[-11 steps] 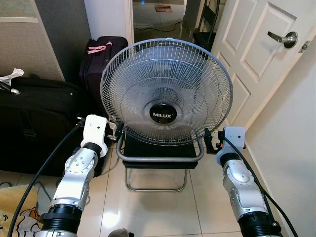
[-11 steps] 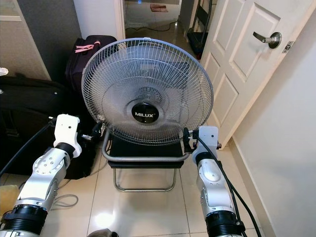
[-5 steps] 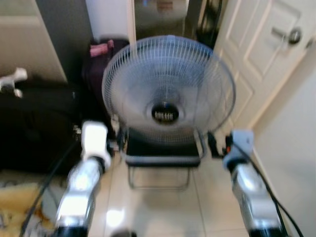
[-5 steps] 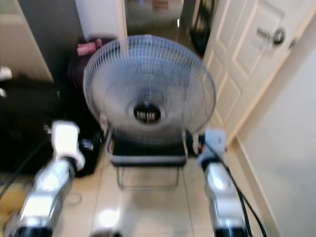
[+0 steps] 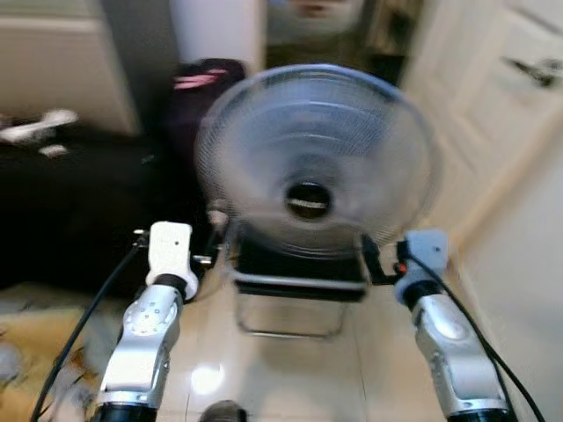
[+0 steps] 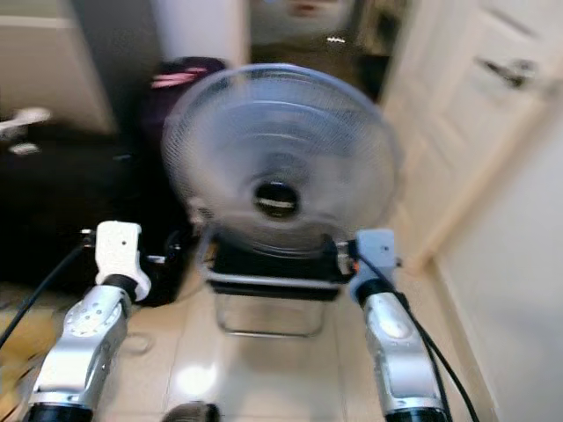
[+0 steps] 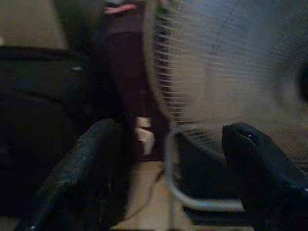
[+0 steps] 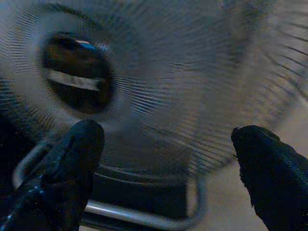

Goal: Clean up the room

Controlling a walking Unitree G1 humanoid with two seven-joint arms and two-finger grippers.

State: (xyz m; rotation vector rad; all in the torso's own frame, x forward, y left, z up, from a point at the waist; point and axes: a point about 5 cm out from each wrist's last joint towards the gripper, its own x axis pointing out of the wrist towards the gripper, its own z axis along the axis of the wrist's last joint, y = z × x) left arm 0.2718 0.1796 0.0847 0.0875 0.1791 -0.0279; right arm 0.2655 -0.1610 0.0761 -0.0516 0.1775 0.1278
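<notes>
The pictures are blurred. A white panelled door (image 5: 493, 114) with a lever handle stands at the right, and dark luggage (image 5: 79, 207) lies along the left wall, with a dark upright suitcase (image 5: 202, 101) behind it near the open doorway. In the middle a large round fan (image 5: 315, 158) with a wire grille and a dark hub sits on a black chair (image 5: 299, 272) with a chrome tube frame, on the pale tiled floor (image 5: 290, 369). The left hand (image 7: 166, 168) is at the chair's left front corner, its fingers spread wide either side of the chrome tube and the fan's rim. The right hand (image 8: 163, 159) is at the chair's right front corner, fingers wide apart before the grille, gripping nothing. Yellow cloth (image 5: 35, 343) lies at the lower left.
</notes>
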